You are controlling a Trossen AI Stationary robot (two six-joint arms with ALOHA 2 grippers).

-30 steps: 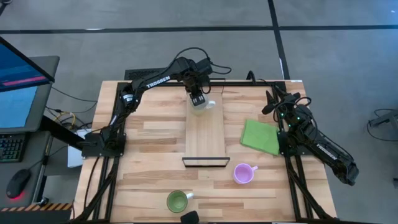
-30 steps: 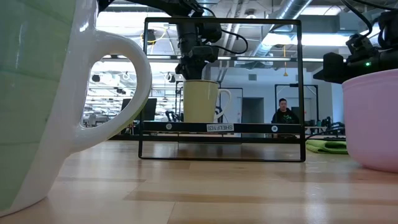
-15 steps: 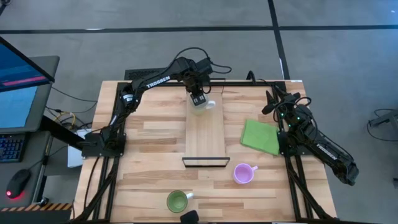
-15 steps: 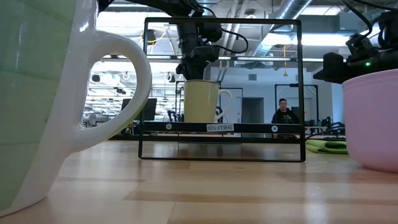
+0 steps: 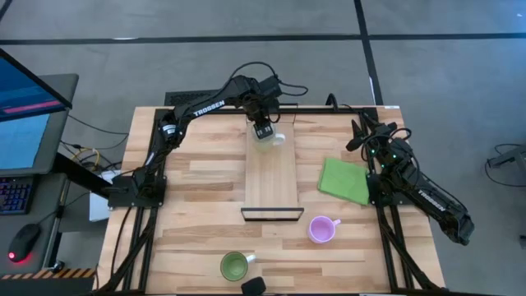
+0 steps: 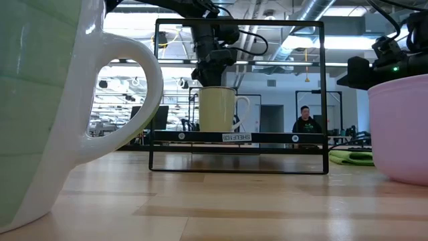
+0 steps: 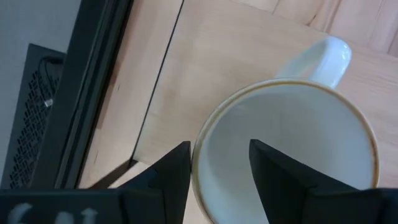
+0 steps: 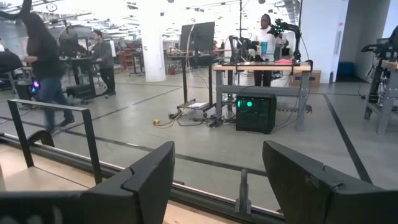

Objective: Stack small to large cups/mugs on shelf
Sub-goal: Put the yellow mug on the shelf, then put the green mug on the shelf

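Note:
A white mug (image 5: 269, 140) (image 6: 215, 110) (image 7: 292, 143) stands upright on the far end of the pale shelf plank (image 5: 271, 181), its handle (image 7: 323, 56) pointing toward the table's right. My left gripper (image 5: 262, 130) (image 6: 210, 79) (image 7: 219, 144) hovers open just over its rim. One finger stands outside the wall and one inside, on the side away from the handle. The green mug (image 5: 234, 265) (image 6: 40, 100) and the purple mug (image 5: 322, 229) (image 6: 401, 127) stand on the tabletop near the near edge. My right gripper (image 5: 360, 131) (image 8: 217, 155) waits open at the right edge.
A flat green cloth (image 5: 345, 181) (image 6: 351, 157) lies right of the shelf. The shelf's dark lip (image 5: 271, 214) (image 6: 237, 137) faces the near edge. A black rail (image 7: 93, 93) runs along the far edge, close behind the white mug. People move about in the room beyond.
My left gripper has stayed in place over the white mug. The mug has stayed standing on the shelf's far end.

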